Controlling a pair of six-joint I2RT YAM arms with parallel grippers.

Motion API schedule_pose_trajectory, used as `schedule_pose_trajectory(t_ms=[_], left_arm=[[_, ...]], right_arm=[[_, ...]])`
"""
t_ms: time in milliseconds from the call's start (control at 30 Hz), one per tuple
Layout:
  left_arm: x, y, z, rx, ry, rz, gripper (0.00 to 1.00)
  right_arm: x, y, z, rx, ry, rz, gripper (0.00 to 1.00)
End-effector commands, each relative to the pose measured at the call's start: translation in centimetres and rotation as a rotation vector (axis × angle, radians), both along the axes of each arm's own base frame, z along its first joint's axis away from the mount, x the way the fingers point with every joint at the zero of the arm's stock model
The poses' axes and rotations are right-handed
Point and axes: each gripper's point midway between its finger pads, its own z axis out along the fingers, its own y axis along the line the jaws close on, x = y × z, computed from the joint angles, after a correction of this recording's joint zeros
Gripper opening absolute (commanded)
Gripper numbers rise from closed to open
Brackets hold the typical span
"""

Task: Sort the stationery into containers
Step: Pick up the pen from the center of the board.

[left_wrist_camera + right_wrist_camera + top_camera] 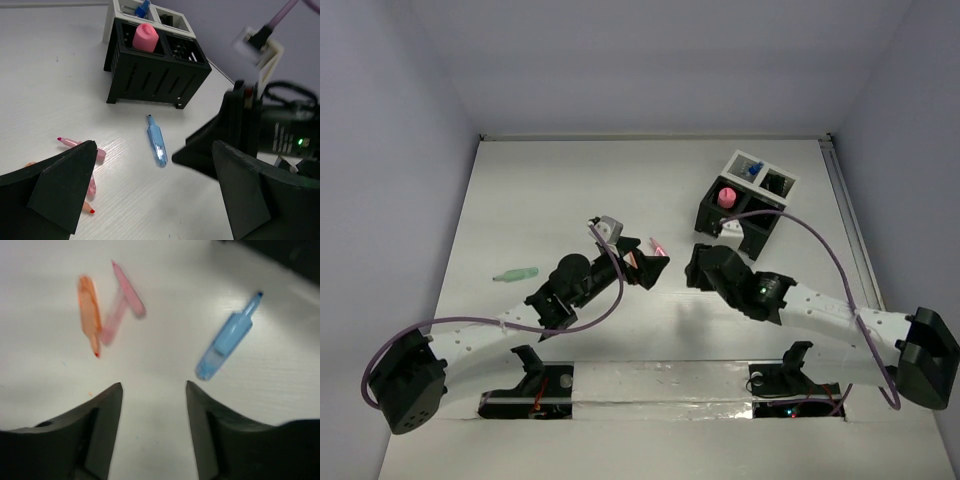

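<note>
A blue marker (156, 147) lies on the white table in front of the black compartment box (150, 80); it also shows in the right wrist view (227, 340). Two pink markers (129, 289) and an orange one (89, 310) lie together to its left. A green marker (515, 273) lies alone at the far left. The black box holds a pink round-topped piece (145, 37). The white box (765, 172) behind it holds a blue-capped bottle (754, 169). My left gripper (154, 143) is open and empty, hovering near the markers. My right gripper (154, 385) is open and empty, close to the blue marker.
The two grippers (650, 262) (698, 262) face each other closely at mid-table, with little room between them. The right arm's gripper body (240, 130) fills the right of the left wrist view. The boxes stand at the back right near the table's right edge (840, 200).
</note>
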Motion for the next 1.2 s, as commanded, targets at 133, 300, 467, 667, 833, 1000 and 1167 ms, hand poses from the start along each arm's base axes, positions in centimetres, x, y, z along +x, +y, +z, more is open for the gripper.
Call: schedule_pose_trajectory(t_ms=[133, 300, 467, 667, 833, 1000, 1167], left_arm=[[0.2, 0.5, 0.6, -0.017, -0.018, 0.024, 0.99], [0.0, 0.2, 0.5, -0.018, -0.015, 0.005, 0.99], [0.2, 0.0, 0.3, -0.015, -0.009, 0.004, 0.99], [-0.2, -0.6, 0.0, -0.008, -0.006, -0.031, 0.99], [-0.2, -0.9, -0.2, -0.004, 0.0, -0.044, 0.99], [-0.2, -1.0, -0.5, 0.001, 0.005, -0.044, 0.99], [-0.2, -1.2, -0.5, -0.001, 0.007, -0.051, 0.99]], right_arm=[[-3.7, -1.2, -7.8, -0.102, 0.225, -0.137, 0.84], [-3.4, -2.0, -9.7, -0.125, 0.231, -0.212, 0.8], [-3.1, -2.7, -11.4, -0.16, 0.234, -0.267, 0.67], [-2.4, -3.2, -12.4, -0.192, 0.201, -0.313, 0.64], [-1.4, -2.4, -12.7, -0.202, 0.176, -0.319, 0.62], [-1.1, -2.4, -13.8, -0.25, 0.186, -0.347, 0.53], [-1.0, -2.3, -14.0, -0.23, 0.186, -0.35, 0.46]])
